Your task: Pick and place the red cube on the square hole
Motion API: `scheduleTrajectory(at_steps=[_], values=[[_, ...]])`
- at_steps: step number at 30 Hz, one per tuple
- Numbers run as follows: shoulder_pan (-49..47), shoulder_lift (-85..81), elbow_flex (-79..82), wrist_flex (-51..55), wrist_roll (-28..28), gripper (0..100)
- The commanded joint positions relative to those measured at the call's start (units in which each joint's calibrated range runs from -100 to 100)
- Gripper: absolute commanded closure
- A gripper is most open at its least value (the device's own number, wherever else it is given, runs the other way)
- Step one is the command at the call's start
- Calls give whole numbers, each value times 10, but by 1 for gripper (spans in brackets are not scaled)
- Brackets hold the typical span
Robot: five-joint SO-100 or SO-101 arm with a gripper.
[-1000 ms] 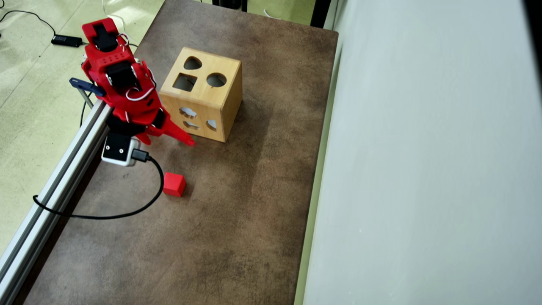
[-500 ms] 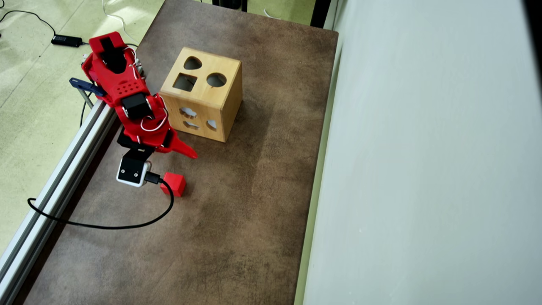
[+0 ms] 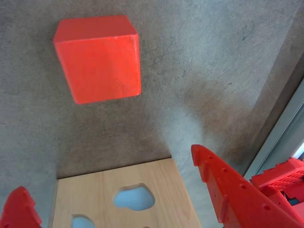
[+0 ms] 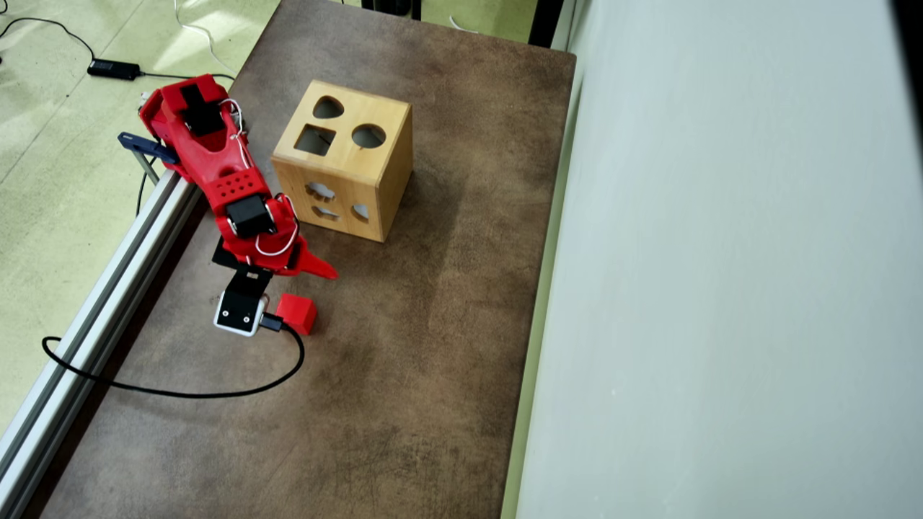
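Red cube (image 3: 97, 58) on the table, just beyond the spread-apart, empty end effector (image 3: 111, 183).

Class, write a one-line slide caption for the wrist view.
Open gripper hangs above the brown table, red cube lying ahead, wooden box below.

My overhead camera looks down from high up on the whole table (image 4: 404, 404); my wrist camera sits close, facing the tabletop; both catch the red cube (image 3: 97, 59) (image 4: 298, 313) and wooden box (image 3: 118, 199) (image 4: 346, 162)
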Motion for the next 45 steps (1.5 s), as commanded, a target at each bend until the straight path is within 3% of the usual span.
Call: scheduleTrajectory(at_steps=[1,45], values=[[3,2,-27,-21,4,51],[38,54,-27,-137,19,51]])
